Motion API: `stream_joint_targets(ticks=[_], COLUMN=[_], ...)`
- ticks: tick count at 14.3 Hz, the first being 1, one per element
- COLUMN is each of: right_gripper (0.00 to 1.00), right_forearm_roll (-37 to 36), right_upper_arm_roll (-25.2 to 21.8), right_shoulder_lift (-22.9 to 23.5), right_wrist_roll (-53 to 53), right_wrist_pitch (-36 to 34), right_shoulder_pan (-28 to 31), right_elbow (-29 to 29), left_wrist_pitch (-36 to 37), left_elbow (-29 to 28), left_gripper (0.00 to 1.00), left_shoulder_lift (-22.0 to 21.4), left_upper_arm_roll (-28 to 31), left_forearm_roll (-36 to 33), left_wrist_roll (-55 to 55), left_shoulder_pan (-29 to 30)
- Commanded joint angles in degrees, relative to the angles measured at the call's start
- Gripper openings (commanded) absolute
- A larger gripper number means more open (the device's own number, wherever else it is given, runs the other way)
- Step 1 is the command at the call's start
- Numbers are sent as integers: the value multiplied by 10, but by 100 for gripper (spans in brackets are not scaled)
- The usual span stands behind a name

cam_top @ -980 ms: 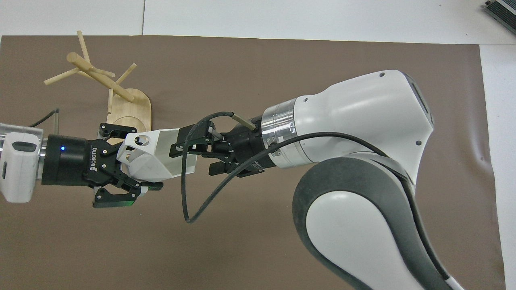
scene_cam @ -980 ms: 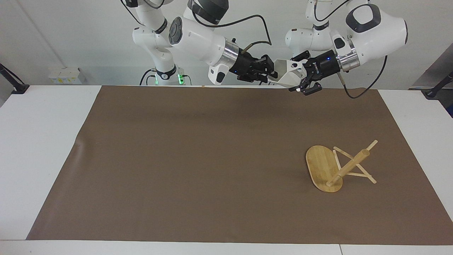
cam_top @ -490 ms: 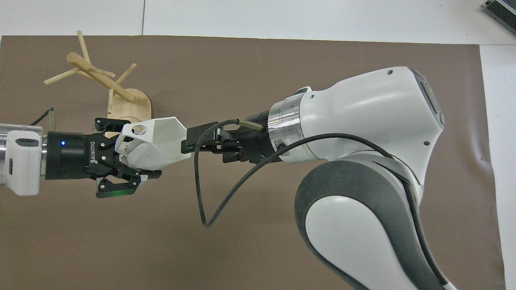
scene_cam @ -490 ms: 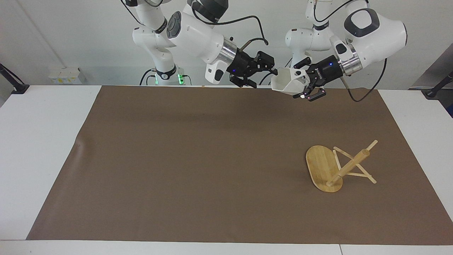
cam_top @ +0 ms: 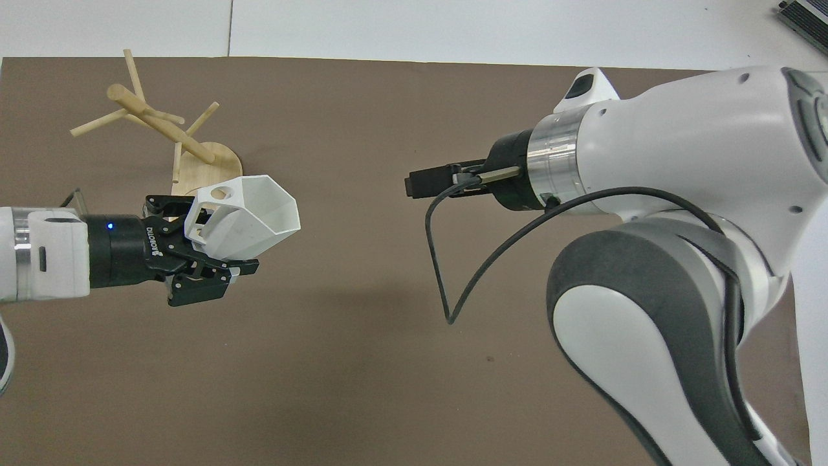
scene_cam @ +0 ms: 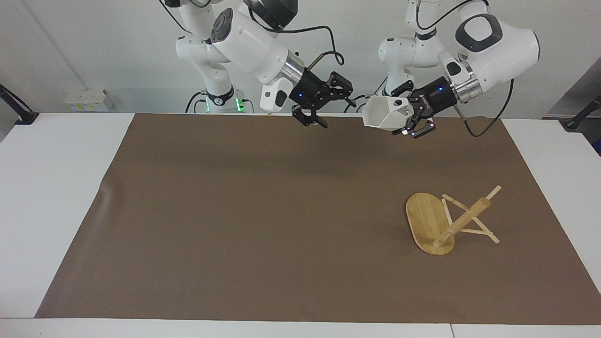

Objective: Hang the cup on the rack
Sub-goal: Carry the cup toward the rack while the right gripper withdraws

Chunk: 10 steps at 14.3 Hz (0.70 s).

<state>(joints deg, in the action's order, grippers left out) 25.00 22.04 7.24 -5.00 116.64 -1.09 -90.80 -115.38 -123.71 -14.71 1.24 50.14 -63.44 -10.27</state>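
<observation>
The white faceted cup [scene_cam: 386,112] [cam_top: 249,210] hangs in the air on its side, its mouth turned toward the right arm. My left gripper [scene_cam: 407,119] [cam_top: 207,239] is shut on the cup at its handle end, above the mat. My right gripper [scene_cam: 334,109] [cam_top: 420,184] is open and holds nothing, a good gap away from the cup's mouth. The bamboo rack [scene_cam: 462,221] [cam_top: 155,126] stands upright on the mat toward the left arm's end, resting flat on its oval base [scene_cam: 425,216].
A brown mat [scene_cam: 263,220] covers most of the white table [scene_cam: 51,188]. The right arm's black cable [cam_top: 446,259] loops down under its wrist.
My right gripper has drawn back from the cup's mouth toward its own end of the table. My left gripper, still holding the cup, has turned and dipped slightly.
</observation>
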Motion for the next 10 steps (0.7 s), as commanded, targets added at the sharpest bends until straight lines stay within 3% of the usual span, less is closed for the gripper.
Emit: stream_joint_targets(ticks=[1, 3, 7, 10], right_gripper=[100, 100, 100, 100], right_forearm_roll=[-43, -64, -87, -159], right_upper_arm_roll=[-51, -96, -183, -240], right_shoulder_lift=[-14, -18, -56, -71], right_wrist_roll=[13, 27, 45, 47], right_wrist_pitch=[-31, -50, -170, -184], right_shoulder_pan=[6, 6, 7, 7], right_elbow=[-12, -15, -16, -14], left_wrist_pitch=[-46, -90, -160, -185], left_elbow=[-38, -41, -43, -21], left_gripper=[0, 0, 0, 0], left_shoulder_lift=[-31, -28, -9, 25], left_upper_arm_roll=[-17, -41, -62, -62], left_forearm_roll=[-42, -98, -176, -276], left_wrist_roll=[125, 229, 333, 429], left_shoulder_pan=[-9, -9, -9, -9])
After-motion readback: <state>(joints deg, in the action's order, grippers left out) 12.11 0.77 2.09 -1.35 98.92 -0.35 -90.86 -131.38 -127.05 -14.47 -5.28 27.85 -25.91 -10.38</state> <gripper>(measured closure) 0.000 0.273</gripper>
